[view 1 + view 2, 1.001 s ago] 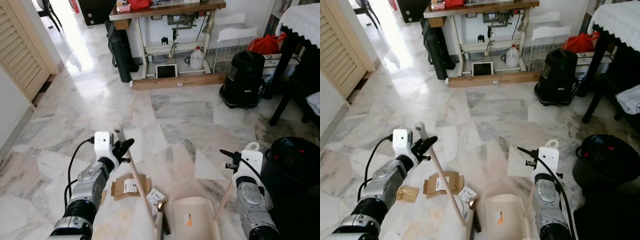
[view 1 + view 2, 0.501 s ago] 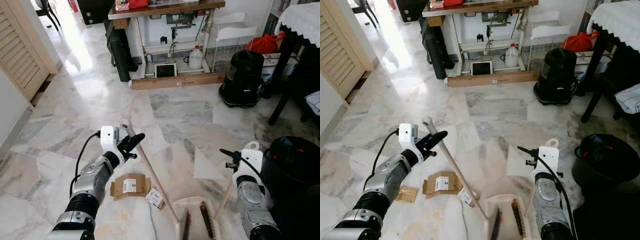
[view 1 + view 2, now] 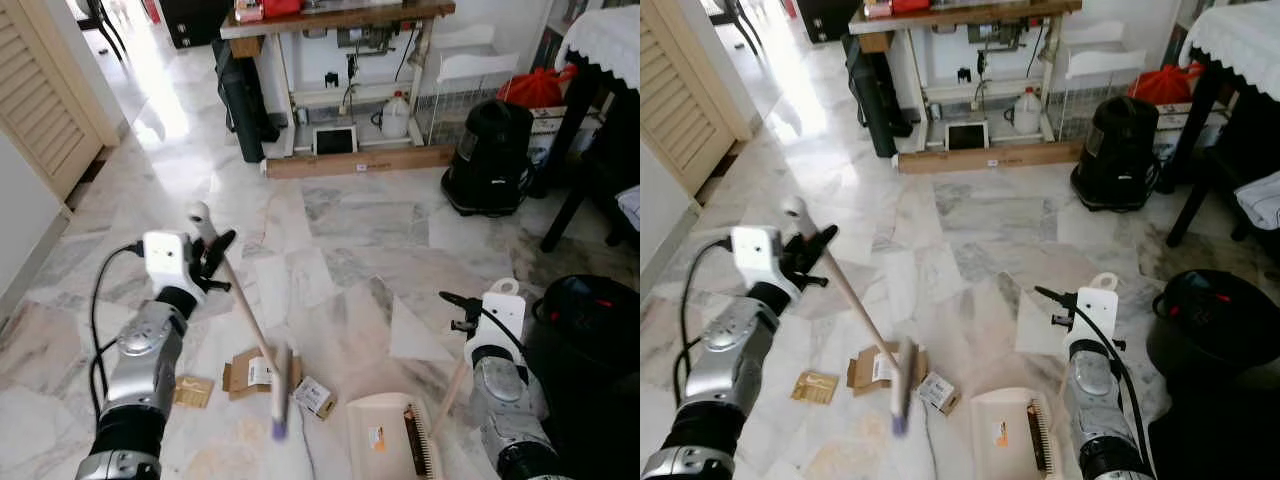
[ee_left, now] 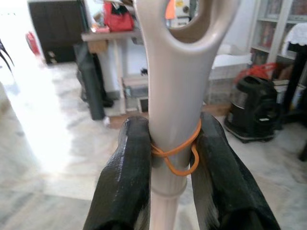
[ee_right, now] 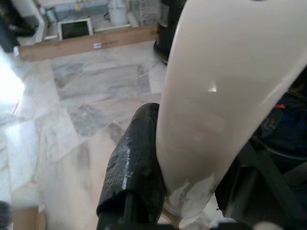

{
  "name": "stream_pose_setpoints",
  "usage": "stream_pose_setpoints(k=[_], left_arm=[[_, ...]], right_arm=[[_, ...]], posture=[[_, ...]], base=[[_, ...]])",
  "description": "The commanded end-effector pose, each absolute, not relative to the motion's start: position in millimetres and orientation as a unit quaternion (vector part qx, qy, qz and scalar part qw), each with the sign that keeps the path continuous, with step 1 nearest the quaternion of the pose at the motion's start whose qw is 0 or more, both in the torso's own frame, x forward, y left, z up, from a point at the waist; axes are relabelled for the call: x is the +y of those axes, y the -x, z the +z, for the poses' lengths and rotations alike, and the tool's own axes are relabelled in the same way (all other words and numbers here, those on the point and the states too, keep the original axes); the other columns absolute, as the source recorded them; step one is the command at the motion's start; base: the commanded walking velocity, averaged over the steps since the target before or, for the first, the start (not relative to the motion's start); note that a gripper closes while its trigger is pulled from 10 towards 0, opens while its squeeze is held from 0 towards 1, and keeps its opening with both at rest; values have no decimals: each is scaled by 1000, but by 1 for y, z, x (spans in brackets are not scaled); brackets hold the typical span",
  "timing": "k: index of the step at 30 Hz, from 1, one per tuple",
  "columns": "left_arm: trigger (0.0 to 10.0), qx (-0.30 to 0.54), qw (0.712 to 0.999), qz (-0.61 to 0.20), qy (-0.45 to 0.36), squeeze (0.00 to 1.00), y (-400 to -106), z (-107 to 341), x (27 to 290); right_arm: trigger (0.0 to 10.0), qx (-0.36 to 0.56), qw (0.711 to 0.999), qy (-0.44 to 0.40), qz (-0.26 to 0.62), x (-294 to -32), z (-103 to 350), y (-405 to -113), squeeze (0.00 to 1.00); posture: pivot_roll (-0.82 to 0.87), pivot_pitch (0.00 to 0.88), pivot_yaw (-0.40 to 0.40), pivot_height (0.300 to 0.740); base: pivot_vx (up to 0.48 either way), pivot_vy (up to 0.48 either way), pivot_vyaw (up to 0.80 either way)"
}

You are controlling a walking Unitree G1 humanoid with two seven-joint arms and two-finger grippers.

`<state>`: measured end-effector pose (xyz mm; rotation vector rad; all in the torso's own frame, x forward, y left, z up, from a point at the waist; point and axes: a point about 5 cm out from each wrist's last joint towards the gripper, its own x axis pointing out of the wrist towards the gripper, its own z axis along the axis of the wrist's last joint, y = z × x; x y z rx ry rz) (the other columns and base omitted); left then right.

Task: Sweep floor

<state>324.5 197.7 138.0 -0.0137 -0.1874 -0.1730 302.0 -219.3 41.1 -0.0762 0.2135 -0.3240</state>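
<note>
My left gripper (image 3: 207, 256) is shut on the top of a cream broom handle (image 4: 175, 96); its black fingers (image 4: 129, 163) press the handle on both sides, just below an orange rubber band. The stick slants down to the brush head (image 3: 278, 395), which is over a brown cardboard piece (image 3: 248, 372). A small white box (image 3: 314, 396) lies beside the cardboard, and a tan packet (image 3: 194, 391) lies to its left. My right gripper (image 3: 468, 350) is shut on the handle (image 5: 216, 96) of a cream dustpan (image 3: 382, 442) resting on the marble floor.
A black vacuum cleaner (image 3: 488, 156) and a dark table leg (image 3: 560, 200) stand at the right. A black bin (image 3: 590, 320) is close to my right arm. A sewing table (image 3: 330, 18) and a long cardboard box (image 3: 355, 160) are ahead. A louvred door (image 3: 40, 100) is on the left.
My left gripper has swung left and up with the broom. The brush head has left the dustpan and now sits left of it, over the cardboard. The right arm and dustpan stayed put.
</note>
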Motion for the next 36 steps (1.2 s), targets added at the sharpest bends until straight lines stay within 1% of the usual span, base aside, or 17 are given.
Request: stream_pose_setpoints(k=[1, 4, 11, 13, 17, 18, 22, 27, 34, 36], left_arm=[[10000, -99, 991, -86, -11, 0, -323, 137, 197], [10000, -99, 992, -79, -15, 0, -323, 132, 191], [10000, -94, 993, -64, -26, 0, -319, 123, 189], [10000, -97, 993, -58, -29, 0, -317, 121, 189], [10000, -97, 993, -54, -27, 0, -316, 118, 189], [10000, -98, 993, -53, -28, 0, -316, 117, 188], [10000, -108, 993, -44, -32, 0, -316, 120, 189], [10000, -117, 992, -29, -34, 0, -314, 121, 193], [10000, -118, 992, -23, -44, 0, -309, 119, 197], [10000, -119, 992, -21, -46, 0, -309, 119, 197]], right_arm=[[10000, 58, 986, 30, -157, -216, 60, -313, 0], [10000, 37, 986, 29, -160, -219, 68, -315, 0], [10000, 2, 989, 34, -147, -217, 84, -319, 0], [10000, -26, 990, 25, -136, -215, 95, -322, 0], [10000, -27, 991, 21, -126, -210, 96, -324, 0], [10000, -28, 992, 18, -119, -204, 97, -324, 0], [10000, -37, 993, 8, -108, -195, 99, -323, 0], [10000, -36, 994, 10, -101, -192, 98, -317, 0], [10000, -34, 994, -1, -106, -192, 95, -307, 0], [10000, -33, 994, -3, -107, -192, 96, -306, 0]], posture=[[32, 0, 80, 740], [24, 0, 75, 740], [15, 0, 62, 740], [19, 0, 54, 740], [14, 0, 50, 740], [9, 0, 47, 740], [23, 0, 34, 740], [25, 0, 36, 740], [14, 0, 36, 740], [16, 0, 24, 740]], base=[[0, 0, 0], [0, 0, 0], [0, 0, 0], [0, 0, 0], [0, 0, 0], [0, 0, 0], [0, 0, 0], [0, 0, 0], [0, 0, 615], [0, 0, 641]])
